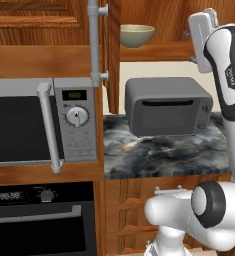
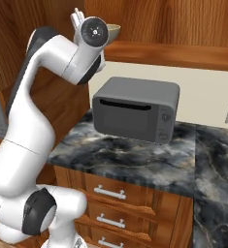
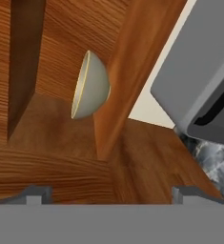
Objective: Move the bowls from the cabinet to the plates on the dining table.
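One bowl (image 1: 137, 35), grey-olive with a pale rim, stands on the shelf of the open wooden cabinet (image 1: 159, 51). In the hand view the bowl (image 3: 90, 88) appears rolled on its side, some way ahead of my gripper (image 3: 114, 193). The two fingertips (image 3: 35, 193) stand wide apart with nothing between them, so the gripper is open. In the left base view my gripper (image 1: 190, 46) is raised to shelf height, to the right of the bowl and apart from it. In the right base view the hand partly covers the bowl (image 2: 114, 30). The plates and the dining table are out of view.
A grey toaster oven (image 1: 168, 106) sits on the marbled counter (image 1: 159, 152) directly below the shelf. The cabinet door (image 1: 114, 65) hangs open, its silver bar handle (image 1: 94, 42) left of the bowl. A microwave (image 1: 39, 122) stands left, and wooden drawers (image 2: 110, 193) lie under the counter.
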You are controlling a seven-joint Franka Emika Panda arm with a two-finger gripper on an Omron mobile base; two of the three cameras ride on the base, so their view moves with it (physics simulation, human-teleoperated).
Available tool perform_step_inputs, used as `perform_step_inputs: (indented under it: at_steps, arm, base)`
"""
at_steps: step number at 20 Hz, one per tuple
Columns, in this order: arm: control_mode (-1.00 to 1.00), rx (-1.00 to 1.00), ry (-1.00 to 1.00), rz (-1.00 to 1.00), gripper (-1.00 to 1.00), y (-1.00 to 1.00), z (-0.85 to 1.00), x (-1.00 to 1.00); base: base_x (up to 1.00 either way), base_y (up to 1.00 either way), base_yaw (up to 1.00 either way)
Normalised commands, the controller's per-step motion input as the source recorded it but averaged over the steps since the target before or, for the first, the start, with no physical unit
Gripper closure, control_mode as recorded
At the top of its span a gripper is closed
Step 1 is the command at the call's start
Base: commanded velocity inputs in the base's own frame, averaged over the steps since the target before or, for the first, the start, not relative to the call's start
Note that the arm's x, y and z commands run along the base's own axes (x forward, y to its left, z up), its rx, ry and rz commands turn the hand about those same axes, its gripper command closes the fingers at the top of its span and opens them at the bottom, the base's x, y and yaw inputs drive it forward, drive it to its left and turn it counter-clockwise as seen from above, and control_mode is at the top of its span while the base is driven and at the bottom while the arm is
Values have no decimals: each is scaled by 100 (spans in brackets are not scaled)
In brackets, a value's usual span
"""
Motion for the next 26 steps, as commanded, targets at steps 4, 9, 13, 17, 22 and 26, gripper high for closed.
perform_step_inputs:
  at_steps: [4,9,13,17,22,26]
  arm:
    - [-100,1,0,2,-100,5,1,28]
    - [-100,0,0,2,-100,6,3,27]
    - [-100,0,0,1,-100,4,1,26]
    - [-100,0,0,1,-100,3,0,25]
    - [-100,0,-1,1,-100,3,0,20]
    - [-100,0,-2,0,-100,2,0,16]
  base:
    - [0,0,0]
    - [0,0,0]
    - [0,0,0]
    - [0,0,0]
    - [0,0,0]
    - [0,0,0]
